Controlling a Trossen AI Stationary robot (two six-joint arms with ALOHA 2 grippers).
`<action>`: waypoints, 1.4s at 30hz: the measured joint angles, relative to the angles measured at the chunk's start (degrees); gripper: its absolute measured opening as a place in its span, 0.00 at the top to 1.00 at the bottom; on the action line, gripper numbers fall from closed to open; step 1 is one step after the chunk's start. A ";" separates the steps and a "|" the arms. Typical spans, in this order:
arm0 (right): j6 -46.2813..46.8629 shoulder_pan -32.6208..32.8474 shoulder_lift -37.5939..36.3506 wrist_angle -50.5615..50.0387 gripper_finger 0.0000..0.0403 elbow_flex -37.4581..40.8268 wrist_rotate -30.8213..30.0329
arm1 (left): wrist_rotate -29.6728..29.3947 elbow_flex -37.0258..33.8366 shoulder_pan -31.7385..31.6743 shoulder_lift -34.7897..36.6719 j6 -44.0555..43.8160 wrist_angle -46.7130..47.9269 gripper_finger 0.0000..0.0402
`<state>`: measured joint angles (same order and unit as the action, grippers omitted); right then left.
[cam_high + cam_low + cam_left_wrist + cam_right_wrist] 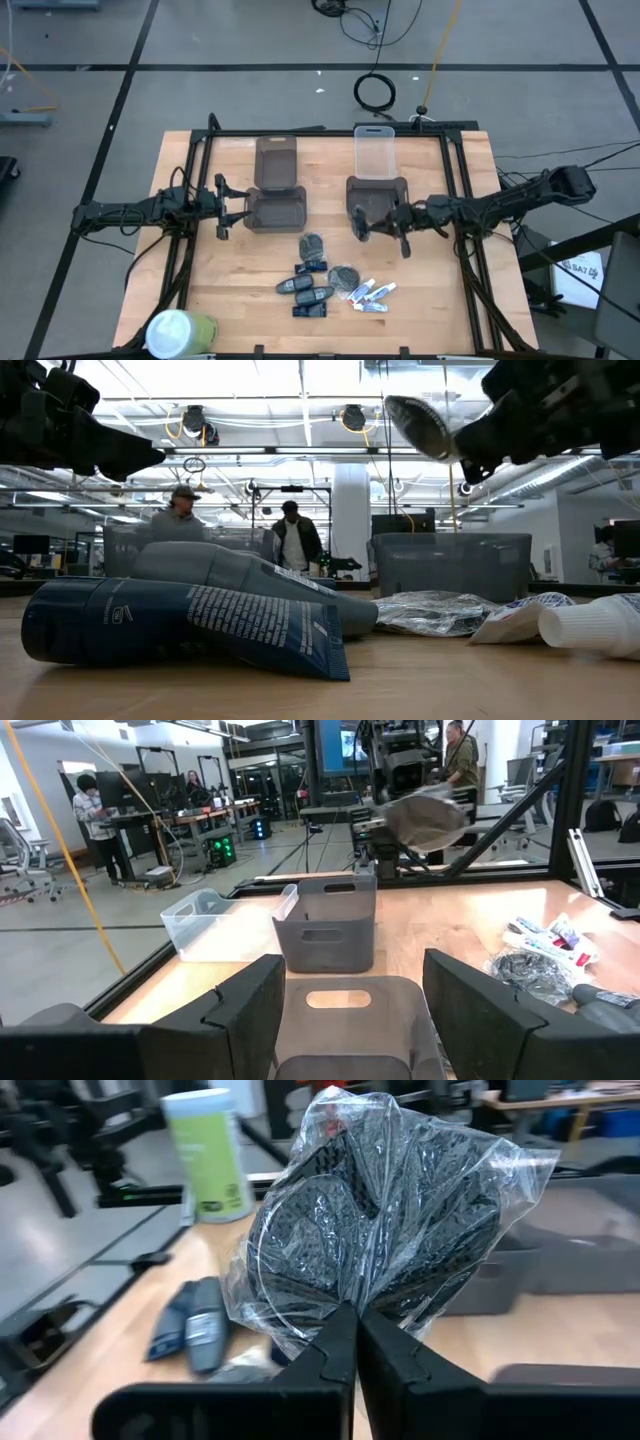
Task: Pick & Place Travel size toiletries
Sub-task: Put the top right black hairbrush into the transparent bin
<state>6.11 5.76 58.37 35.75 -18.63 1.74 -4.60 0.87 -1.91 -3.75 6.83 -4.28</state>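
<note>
- Right gripper [355, 1342]: fingers pinched fully together on the clear wrapper of a bagged pouch [375, 1220], a dark roundish lump. It holds the pouch in the air by the front left corner of the right grey bin [377, 197], apparently on the way to a bin.
- Left gripper [350, 1010]: fingers [235, 1010] spread wide, holding nothing. It waits at the left grey bin [276, 208], level with the table's middle.
- Remaining toiletries: a second pouch [312, 244], a third pouch [345, 276], dark tubes [305, 290] and white tubes [372, 293] lie clustered near the table's front edge, between the two arms, apparently awaiting their turn.
- Two further bins stand toward the back edge: a grey bin [275, 158] and a clear bin [374, 150].
- A green can [178, 332] stands at the front left corner, well apart from the cluster.
- Judgement: the step in hand is carrying; the pouch appears to be not yet above a bin, and not yet released.
</note>
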 joint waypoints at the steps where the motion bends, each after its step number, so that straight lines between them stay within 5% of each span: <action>1: 0.00 -1.00 0.00 0.00 1.00 0.00 0.00 | 0.00 0.02 0.00 0.02 0.00 0.00 0.42; 42: 0.70 -32.90 0.00 0.02 1.00 0.00 0.02 | 0.00 0.00 0.02 0.01 0.00 0.00 0.42</action>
<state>6.81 -27.14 58.37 35.77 -18.63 1.76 -4.60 0.86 -1.89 -3.74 6.83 -4.27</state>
